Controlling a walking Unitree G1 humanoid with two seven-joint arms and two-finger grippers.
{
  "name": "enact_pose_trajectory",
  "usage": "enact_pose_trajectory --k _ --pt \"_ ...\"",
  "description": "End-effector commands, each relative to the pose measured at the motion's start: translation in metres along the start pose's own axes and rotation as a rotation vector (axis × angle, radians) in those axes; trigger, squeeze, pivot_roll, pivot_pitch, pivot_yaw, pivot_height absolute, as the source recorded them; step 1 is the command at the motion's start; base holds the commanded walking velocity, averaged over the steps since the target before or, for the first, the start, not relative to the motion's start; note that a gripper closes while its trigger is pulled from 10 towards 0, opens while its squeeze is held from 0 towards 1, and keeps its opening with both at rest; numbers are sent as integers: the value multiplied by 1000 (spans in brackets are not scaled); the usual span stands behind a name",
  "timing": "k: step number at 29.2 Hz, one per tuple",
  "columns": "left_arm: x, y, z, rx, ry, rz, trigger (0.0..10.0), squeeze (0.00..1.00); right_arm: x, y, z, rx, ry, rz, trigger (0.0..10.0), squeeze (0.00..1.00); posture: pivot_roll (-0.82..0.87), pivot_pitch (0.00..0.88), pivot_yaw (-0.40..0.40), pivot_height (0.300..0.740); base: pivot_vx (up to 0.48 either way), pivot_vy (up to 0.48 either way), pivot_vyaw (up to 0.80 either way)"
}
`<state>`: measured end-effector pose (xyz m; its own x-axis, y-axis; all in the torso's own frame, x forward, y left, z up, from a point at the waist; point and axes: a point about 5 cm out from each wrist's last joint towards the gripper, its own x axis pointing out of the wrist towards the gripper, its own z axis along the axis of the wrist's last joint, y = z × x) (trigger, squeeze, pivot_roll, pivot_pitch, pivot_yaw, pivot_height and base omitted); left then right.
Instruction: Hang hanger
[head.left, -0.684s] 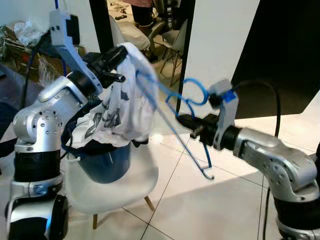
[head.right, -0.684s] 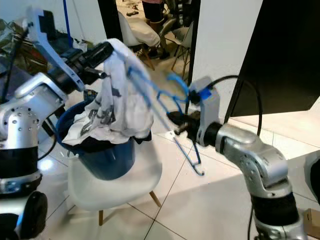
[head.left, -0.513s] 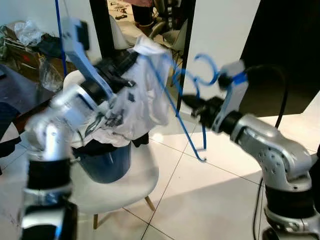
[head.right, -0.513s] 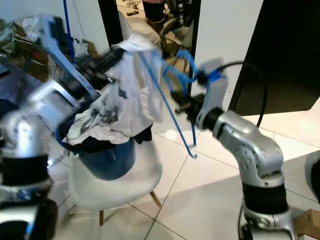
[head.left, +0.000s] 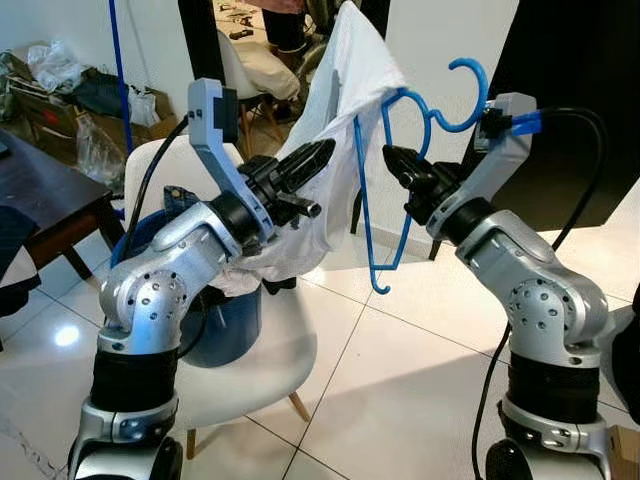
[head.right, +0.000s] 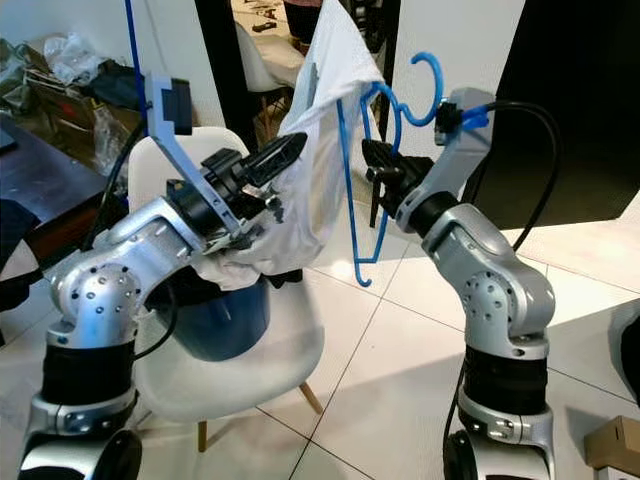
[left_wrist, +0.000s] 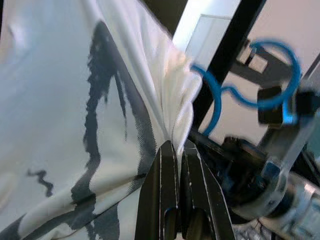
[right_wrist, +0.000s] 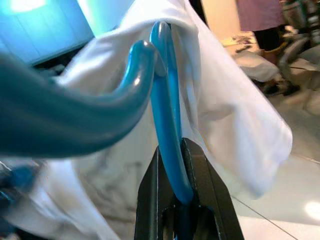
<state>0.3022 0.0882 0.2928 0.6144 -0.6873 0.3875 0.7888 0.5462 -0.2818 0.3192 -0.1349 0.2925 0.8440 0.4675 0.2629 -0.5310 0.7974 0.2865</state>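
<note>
Left eye: right end effector (head.left: 408, 172) clamped on the blue plastic hanger (head.left: 378, 190), hook up at 1 o'clock; white printed T-shirt (head.left: 340, 110) draped over its left shoulder. Left end effector (head.left: 305, 170) pinches the shirt at 9 o'clock of the hanger, above the white plastic chair (head.left: 250, 370) and blue bucket (head.left: 225, 325).

Left wrist: fingers (left_wrist: 167, 175) shut on cloth.

Right wrist: fingers (right_wrist: 200, 185) grip the hanger bar.

Advice: keep the hanger level, feed fabric slowly, don't tug it off.
</note>
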Motion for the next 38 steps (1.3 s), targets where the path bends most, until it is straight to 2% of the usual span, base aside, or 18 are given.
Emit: enact_pose_trajectory --k 1,2,3,4,5,6,7,9,12,17,19,22,24,27,30,33,37,38 --pt "-4 0 -2 48 21 3 10000 0 0 2 13 16 -77 21 10000 0 6 32 26 740 0 0 0" --pt "-7 4 -1 85 35 21 10000 0 0 2 17 27 -91 32 10000 0 5 33 25 740 0 0 0" --pt "-7 4 -1 85 35 21 10000 0 0 2 17 27 -91 32 10000 0 5 33 25 740 0 0 0" --pt "-13 11 2 134 51 50 10000 0 -1 0 21 44 -108 44 10000 0 4 33 23 740 0 0 0" --pt "-13 11 2 134 51 50 10000 0 -1 0 21 44 -108 44 10000 0 4 33 23 740 0 0 0" --pt "-17 16 4 165 61 69 10000 0 -2 -1 24 57 -120 51 10000 0 4 33 23 740 0 0 0" --pt "-26 28 10 223 76 120 10000 0 -4 -4 27 60 -127 51 10000 0 2 34 21 740 0 0 0" --pt "-26 28 10 223 76 120 10000 0 -4 -4 27 60 -127 51 10000 0 2 34 21 740 0 0 0" --pt "-53 55 35 343 84 248 10000 0 -6 -10 30 56 -127 50 10000 0 3 36 15 740 0 0 0" --pt "-68 66 52 376 61 314 10000 0 -8 -10 31 55 -121 66 10000 0 7 37 11 740 0 0 0" --pt "-69 63 49 373 67 299 10000 0 -8 -9 31 50 -121 83 10000 0 16 38 5 740 0 0 0" --pt "-66 53 36 365 101 243 10000 0 -7 -7 32 43 -122 108 10000 0 15 38 5 740 0 0 0" --pt "-57 45 19 327 121 206 10000 0 -6 -5 32 31 -112 121 10000 0 13 37 2 740 0 0 0" --pt "-57 45 19 327 121 206 10000 0 -6 -5 32 31 -112 121 10000 0 13 37 2 740 0 0 0" --pt "-38 33 3 281 108 172 10000 0 -6 0 26 -11 -65 150 10000 0 4 37 7 740 0 0 0" --pt "-22 23 2 228 49 149 10000 0 -6 4 18 -50 -28 166 10000 0 5 36 10 740 0 0 0" --pt "-18 21 4 190 10 143 10000 0 -6 5 15 -81 -11 166 10000 0 6 34 10 740 0 0 0" --pt "-17 20 6 172 -9 136 10000 447 -5 5 14 -89 -7 166 10000 0 6 34 10 740 0 0 0"
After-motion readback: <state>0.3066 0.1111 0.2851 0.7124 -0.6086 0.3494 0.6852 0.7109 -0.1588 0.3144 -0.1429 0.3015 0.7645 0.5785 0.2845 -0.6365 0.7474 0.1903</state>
